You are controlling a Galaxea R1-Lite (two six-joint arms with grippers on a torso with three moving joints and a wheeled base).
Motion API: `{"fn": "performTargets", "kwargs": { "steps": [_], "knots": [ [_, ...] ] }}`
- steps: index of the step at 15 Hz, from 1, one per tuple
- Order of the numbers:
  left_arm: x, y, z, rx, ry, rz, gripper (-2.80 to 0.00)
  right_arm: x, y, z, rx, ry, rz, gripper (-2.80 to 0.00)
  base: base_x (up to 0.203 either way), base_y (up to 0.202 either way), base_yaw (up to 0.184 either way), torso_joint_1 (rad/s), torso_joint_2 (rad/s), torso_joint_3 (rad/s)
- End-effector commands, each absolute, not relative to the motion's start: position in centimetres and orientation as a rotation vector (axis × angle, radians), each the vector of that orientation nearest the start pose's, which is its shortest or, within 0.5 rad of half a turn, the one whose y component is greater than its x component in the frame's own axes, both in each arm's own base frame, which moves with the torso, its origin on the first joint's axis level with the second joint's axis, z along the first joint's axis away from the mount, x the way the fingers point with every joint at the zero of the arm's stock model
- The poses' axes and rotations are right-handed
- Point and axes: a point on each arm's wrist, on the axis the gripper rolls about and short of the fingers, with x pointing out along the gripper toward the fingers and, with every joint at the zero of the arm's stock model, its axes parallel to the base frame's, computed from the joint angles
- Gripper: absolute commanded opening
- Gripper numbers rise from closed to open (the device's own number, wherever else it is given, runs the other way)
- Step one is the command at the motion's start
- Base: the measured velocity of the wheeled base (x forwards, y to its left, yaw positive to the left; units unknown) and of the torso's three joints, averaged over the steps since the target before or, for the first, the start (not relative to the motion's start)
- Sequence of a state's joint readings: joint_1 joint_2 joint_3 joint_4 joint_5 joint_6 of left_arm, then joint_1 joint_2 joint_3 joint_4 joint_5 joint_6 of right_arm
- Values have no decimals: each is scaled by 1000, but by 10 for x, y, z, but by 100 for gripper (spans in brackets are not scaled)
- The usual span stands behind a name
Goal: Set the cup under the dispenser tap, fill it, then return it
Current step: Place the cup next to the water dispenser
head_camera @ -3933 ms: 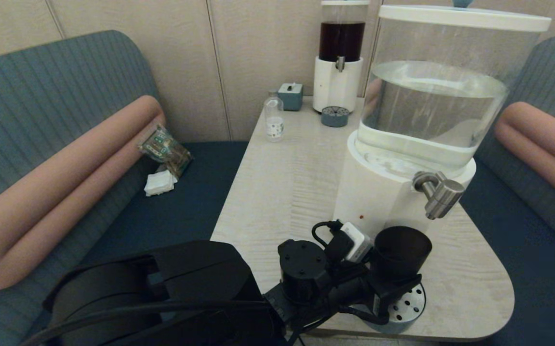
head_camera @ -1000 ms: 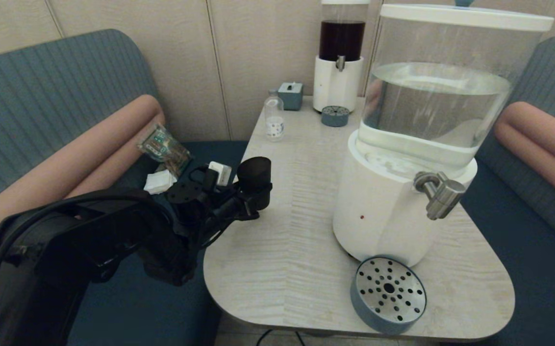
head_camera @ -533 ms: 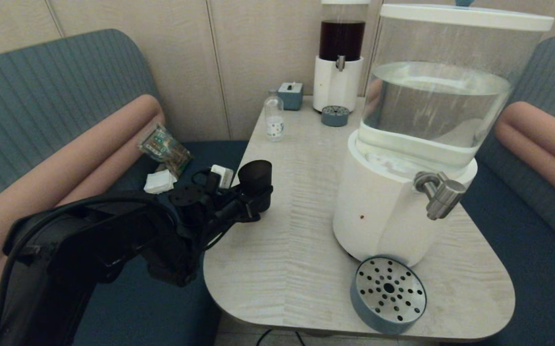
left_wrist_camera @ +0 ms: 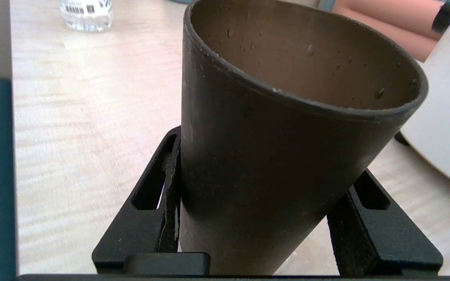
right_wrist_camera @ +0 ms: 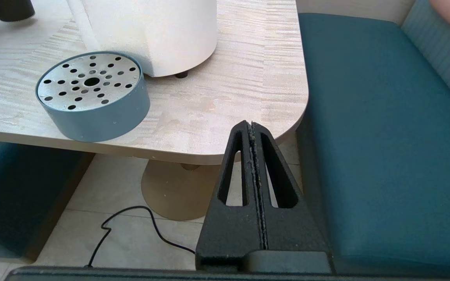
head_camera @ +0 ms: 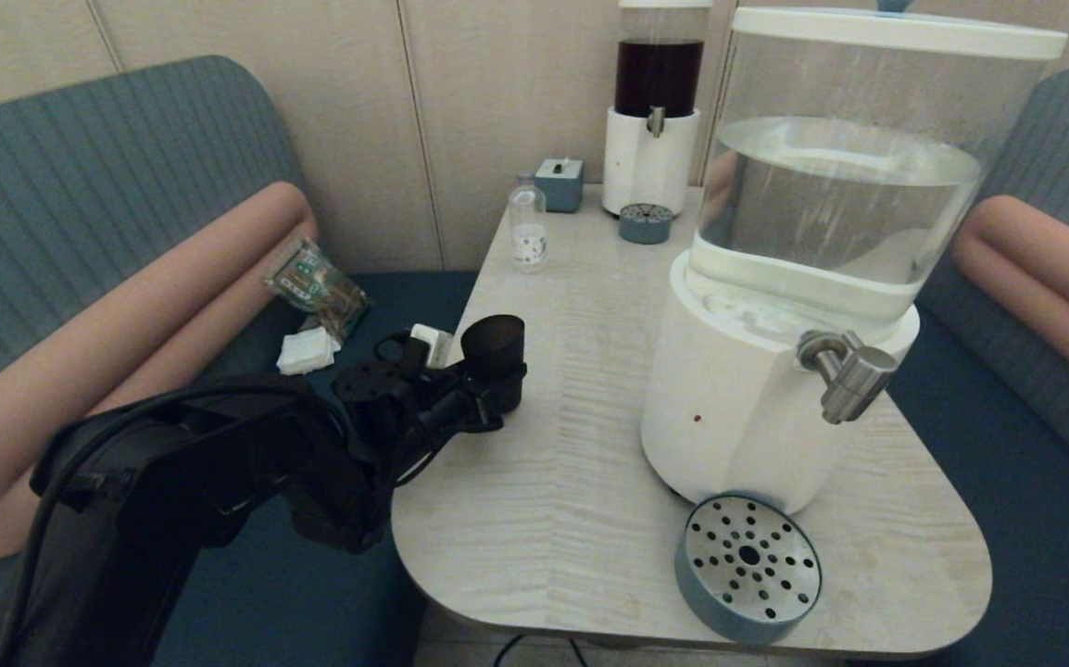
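A small, dark brown, tapered translucent plastic tumbler (head_camera: 494, 345) is held low on its wall by the left pincer (head_camera: 488, 394) at the left edge of the pale wood-grain counter (head_camera: 544, 463), well apart from the brushed-steel dispenser tap (head_camera: 845, 369). It is judged light, thin-walled and, with droplets inside, possibly slippery, so a low, gentle hold suits it. The right pincer (right_wrist_camera: 254, 156) is pressed closed beside the counter, and no writing can be read on the clear bottle's white label (head_camera: 529, 247).

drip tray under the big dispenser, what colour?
Blue-grey wall, perforated silver top; clearest in right wrist view.
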State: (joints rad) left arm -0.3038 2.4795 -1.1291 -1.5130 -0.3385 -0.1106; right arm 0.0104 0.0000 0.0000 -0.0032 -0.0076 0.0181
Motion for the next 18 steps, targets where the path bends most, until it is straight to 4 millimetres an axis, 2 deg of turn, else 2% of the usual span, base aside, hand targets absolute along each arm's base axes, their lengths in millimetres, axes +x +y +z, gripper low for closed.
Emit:
{"fn": "performTargets", "kwargs": {
  "steps": [1,18],
  "knots": [
    [426,-141,43,-106,-129,-652,-280,-23,0,76,17,-3,3,-280,0,0,0,0,0,0],
    [428,-142,40,-106,-125,-636,-280,-23,0,75,18,-2,3,-280,0,0,0,0,0,0]
  ]
}}
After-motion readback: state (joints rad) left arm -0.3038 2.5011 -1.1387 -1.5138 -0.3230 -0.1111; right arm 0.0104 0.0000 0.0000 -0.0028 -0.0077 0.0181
